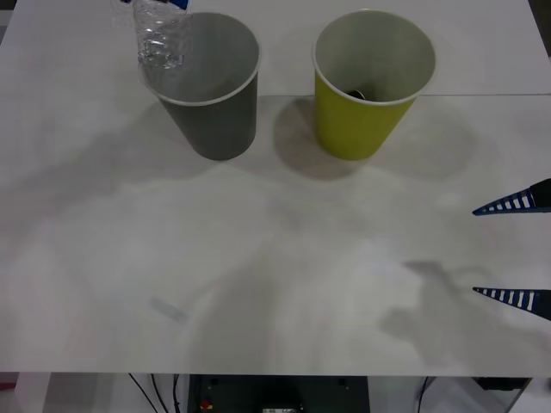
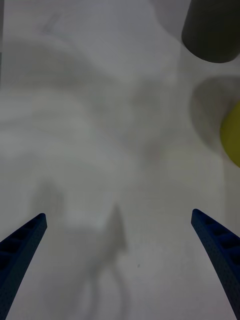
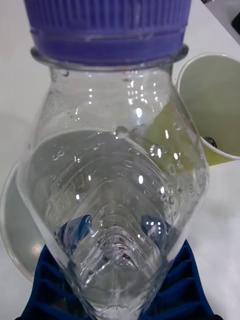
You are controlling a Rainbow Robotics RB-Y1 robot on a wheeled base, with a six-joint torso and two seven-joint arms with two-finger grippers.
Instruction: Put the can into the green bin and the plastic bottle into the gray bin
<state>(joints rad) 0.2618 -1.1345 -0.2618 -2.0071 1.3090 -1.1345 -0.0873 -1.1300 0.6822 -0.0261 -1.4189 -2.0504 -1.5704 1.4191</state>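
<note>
Holding: the left gripper clamps the plastic bottle above the far-left rim of the gray bin; the bottle hangs over the rim's edge rather than over the middle of the opening.
Risk, missed drop: if let go from here, the bottle could strike the rim and bounce onto the table, because it sits at the lip and not well inside.
Risk, tipped bin: a low bottle or finger nudging the rim could tilt the tall, tapered bin, which stands free on the table.
Risk, slip: the crinkled, clear body looks soft, so it may twist or squirm in the grip before release.
Left fingers: blue ribbed fingers closed on the lower body of the bottle, seen through the plastic, with the purple cap pointing back toward the wrist.
Right fingers: the right gripper waits at the table's right edge, wide open, holding and touching nothing.
Green bin: the green bin stands just beside the gray one, apart from it, with a small dark thing in its bottom; I judge this may be the can, but cannot tell.
Stage: bottle drop pending, by my reading.
</note>
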